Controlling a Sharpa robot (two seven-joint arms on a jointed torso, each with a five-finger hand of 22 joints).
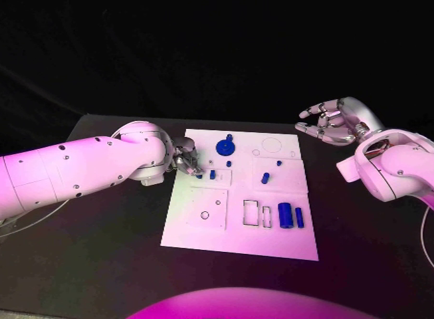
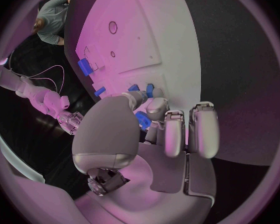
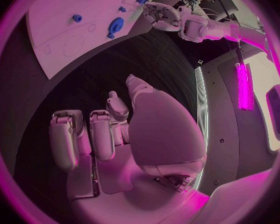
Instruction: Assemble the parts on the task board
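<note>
the left hand [image 1: 185, 161] is down at the left edge of the task board [image 1: 238, 226], and in the left wrist view its fingertips [image 2: 154, 104] are bunched around a small blue part [image 2: 142, 120], which looks pinched between thumb and fingers. close by on the board lie a short blue peg [image 1: 213, 175], a blue gear with a stem [image 1: 226, 144] and another small peg [image 1: 266, 177]; two longer blue bars [image 1: 290, 214] sit in the lower right area beside some rectangular slots [image 1: 256, 212].

to do this step well, i'd keep the pinch firm but light, hold the part upright, line it up over its recess before lowering, and avoid brushing the peg just beside the fingers.

the right hand [image 1: 329, 121] hovers off the board's far right corner above the dark surface [image 1: 111, 266], fingers loosely curled and apart, holding nothing.
</note>
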